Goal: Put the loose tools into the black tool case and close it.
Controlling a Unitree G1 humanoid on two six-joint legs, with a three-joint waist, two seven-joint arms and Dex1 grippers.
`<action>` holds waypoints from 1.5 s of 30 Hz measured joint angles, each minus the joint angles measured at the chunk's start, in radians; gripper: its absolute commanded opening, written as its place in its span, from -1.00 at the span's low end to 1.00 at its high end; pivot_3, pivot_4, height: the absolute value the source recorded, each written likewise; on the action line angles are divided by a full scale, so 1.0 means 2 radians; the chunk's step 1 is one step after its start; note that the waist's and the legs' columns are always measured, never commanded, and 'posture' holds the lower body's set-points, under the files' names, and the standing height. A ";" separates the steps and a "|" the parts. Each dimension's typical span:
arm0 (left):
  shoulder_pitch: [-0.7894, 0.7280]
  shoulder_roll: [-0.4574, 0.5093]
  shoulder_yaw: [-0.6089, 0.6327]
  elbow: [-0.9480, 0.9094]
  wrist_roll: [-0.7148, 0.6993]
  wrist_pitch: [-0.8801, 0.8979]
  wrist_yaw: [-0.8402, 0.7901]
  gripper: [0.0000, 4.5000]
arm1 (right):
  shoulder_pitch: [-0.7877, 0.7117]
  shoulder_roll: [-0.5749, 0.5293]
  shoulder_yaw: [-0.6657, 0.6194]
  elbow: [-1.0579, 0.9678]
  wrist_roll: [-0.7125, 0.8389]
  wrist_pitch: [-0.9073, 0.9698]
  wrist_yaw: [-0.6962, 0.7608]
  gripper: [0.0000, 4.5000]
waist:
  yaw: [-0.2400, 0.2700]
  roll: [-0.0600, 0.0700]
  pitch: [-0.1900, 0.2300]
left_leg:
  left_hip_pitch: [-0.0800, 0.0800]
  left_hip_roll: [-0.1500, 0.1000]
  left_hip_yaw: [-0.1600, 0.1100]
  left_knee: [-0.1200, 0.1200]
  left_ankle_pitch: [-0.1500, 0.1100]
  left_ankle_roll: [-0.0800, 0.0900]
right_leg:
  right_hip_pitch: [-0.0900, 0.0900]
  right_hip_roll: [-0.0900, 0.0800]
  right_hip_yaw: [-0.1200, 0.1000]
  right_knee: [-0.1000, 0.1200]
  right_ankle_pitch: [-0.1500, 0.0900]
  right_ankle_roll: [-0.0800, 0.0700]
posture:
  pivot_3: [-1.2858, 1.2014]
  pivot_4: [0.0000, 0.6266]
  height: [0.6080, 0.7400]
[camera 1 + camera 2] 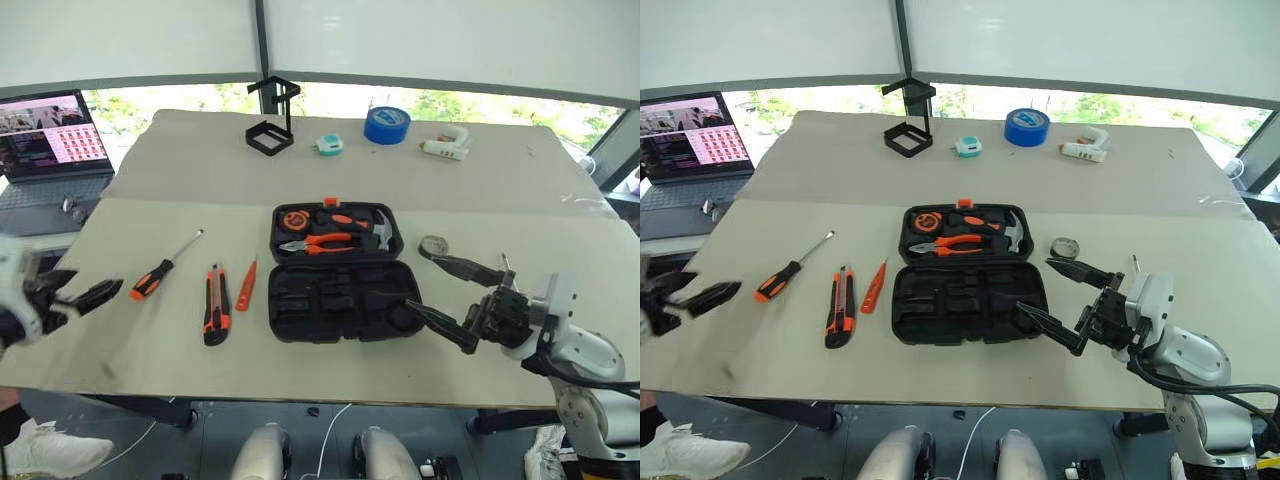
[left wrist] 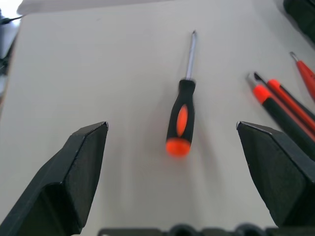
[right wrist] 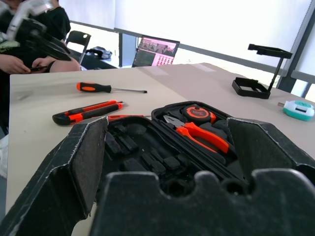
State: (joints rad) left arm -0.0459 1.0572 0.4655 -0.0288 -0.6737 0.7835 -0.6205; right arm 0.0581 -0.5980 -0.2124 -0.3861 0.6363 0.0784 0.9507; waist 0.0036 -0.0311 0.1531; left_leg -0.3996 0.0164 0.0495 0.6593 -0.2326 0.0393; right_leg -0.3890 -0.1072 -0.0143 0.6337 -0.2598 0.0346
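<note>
Item: orange-and-black-handled screwdriver [image 1: 160, 269], flat on the beige table [image 1: 500, 190], left of the open black plastic tool case [image 1: 340, 272]; handle end toward the robot, shaft pointing away. Left gripper [image 2: 179, 147], fingers spread and empty, looks straight along that axis, handle between its fingertips' line. Right gripper [image 1: 462, 298], also spread and empty, hovers beside the case's right edge; left arm is nearer.

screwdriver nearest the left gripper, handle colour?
Black with orange inlay and an orange butt end. The screwdriver shows best in the left wrist view.
</note>
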 measured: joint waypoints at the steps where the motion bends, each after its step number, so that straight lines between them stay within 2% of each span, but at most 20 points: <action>1: -0.043 0.000 -0.041 0.031 0.018 0.001 -0.006 1.00 | 0.000 0.000 0.002 0.001 -0.003 0.000 0.000 0.99 | -0.001 0.000 0.000 | 0.000 0.000 0.000 0.000 0.000 0.000 | 0.000 0.001 0.000 0.001 0.000 0.000 | 0.03 -0.52 1.00; 5: -0.142 -0.010 -0.157 0.127 0.089 -0.004 -0.032 1.00 | 0.001 0.000 0.004 0.000 -0.008 0.000 0.000 0.99 | -0.006 0.000 0.000 | -0.001 0.000 0.001 0.000 0.000 0.000 | -0.003 0.002 0.001 0.002 0.000 0.000 | 0.03 -0.52 1.00; 8: -0.183 -0.025 -0.206 0.181 0.124 -0.010 -0.057 0.68 | 0.005 0.000 0.002 0.000 -0.009 0.000 0.000 1.00 | -0.007 0.000 0.000 | -0.003 0.000 0.002 0.000 0.000 -0.001 | -0.005 0.002 0.001 0.004 0.000 0.000 | 0.03 -0.52 1.00; 15: -0.214 -0.026 -0.226 0.213 0.166 -0.021 -0.107 -0.54 | 0.040 0.000 -0.017 -0.001 -0.011 -0.001 0.006 1.00 | -0.001 -0.001 0.000 | -0.003 0.000 0.002 0.001 0.000 -0.001 | -0.005 0.001 0.002 0.004 0.000 0.000 | 0.03 -0.52 1.00; 16: -0.213 -0.025 -0.226 0.213 0.168 -0.022 -0.113 -0.62 | 0.040 0.000 -0.018 -0.001 -0.011 -0.002 0.007 1.00 | -0.001 -0.001 0.000 | -0.003 0.000 0.002 0.001 0.000 -0.001 | -0.005 0.001 0.002 0.004 0.000 0.000 | 0.03 -0.52 1.00; 20: -0.216 -0.023 -0.224 0.195 0.168 -0.047 -0.157 -0.62 | 0.035 -0.007 -0.024 0.003 -0.012 -0.006 0.020 1.00 | 0.000 -0.001 0.001 | -0.004 0.000 0.002 0.001 0.000 -0.001 | -0.006 0.001 0.002 0.005 0.000 0.000 | 0.03 -0.52 1.00; 24: -0.265 -0.024 -0.229 0.114 0.157 -0.075 -0.222 -0.62 | 0.005 -0.018 -0.040 0.034 -0.013 -0.017 0.027 1.00 | 0.007 -0.003 0.001 | -0.006 0.000 0.002 0.004 0.000 -0.001 | -0.007 0.001 0.002 0.006 0.000 0.000 | 0.03 -0.52 1.00; 27: -0.309 -0.042 -0.265 0.043 0.157 -0.085 -0.263 -0.62 | -0.012 -0.047 -0.050 0.078 -0.020 -0.025 0.047 1.00 | 0.009 -0.002 0.001 | -0.006 -0.001 0.003 0.005 0.000 0.001 | -0.006 0.000 0.002 0.005 0.000 0.001 | 0.03 -0.52 1.00; 30: -0.335 -0.089 -0.332 -0.002 0.171 -0.085 -0.278 -0.62 | -0.034 -0.069 -0.055 0.128 -0.034 -0.037 0.072 1.00 | 0.007 -0.002 0.001 | -0.006 -0.001 0.003 0.006 0.000 0.001 | -0.006 0.001 0.002 0.006 0.000 0.001 | 0.03 -0.52 1.00; 35: -0.394 -0.195 -0.450 0.017 0.252 -0.086 -0.247 -0.62 | -0.065 -0.080 -0.050 0.178 -0.052 -0.057 0.108 1.00 | 0.003 -0.002 0.001 | -0.008 0.000 0.002 0.009 -0.001 0.001 | -0.007 0.004 0.003 0.007 0.000 0.001 | 0.03 -0.52 1.00; 37: -0.402 -0.216 -0.482 0.034 0.286 -0.095 -0.232 -0.62 | -0.066 -0.078 -0.041 0.178 -0.052 -0.057 0.112 1.00 | 0.000 -0.002 0.001 | -0.008 0.000 0.002 0.009 -0.001 0.001 | -0.007 0.004 0.004 0.007 0.000 0.001 | 0.03 -0.52 1.00; 40: -0.402 -0.230 -0.508 0.049 0.316 -0.096 -0.225 -0.62 | -0.053 -0.073 -0.041 0.171 -0.052 -0.057 0.107 1.00 | -0.001 -0.002 0.002 | -0.008 0.001 0.002 0.009 -0.001 0.001 | -0.008 0.004 0.004 0.007 0.000 0.001 | 0.03 -0.52 1.00; 45: -0.408 -0.241 -0.516 0.054 0.346 -0.102 -0.220 -0.62 | -0.020 -0.070 -0.041 0.152 -0.052 -0.057 0.102 1.00 | 0.004 -0.002 0.002 | -0.008 0.000 0.002 0.010 -0.001 0.002 | -0.007 0.004 0.004 0.007 0.000 0.001 | 0.03 -0.52 1.00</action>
State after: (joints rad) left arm -0.8622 0.5756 -0.5658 0.0796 0.0176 0.5786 -1.0596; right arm 0.0181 -0.7390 -0.2953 -0.0821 0.5327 -0.0361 1.1543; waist 0.0110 -0.0351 0.1563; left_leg -0.4152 0.0172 0.0539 0.6786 -0.2342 0.0424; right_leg -0.4027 -0.0993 -0.0061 0.6473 -0.2591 0.0375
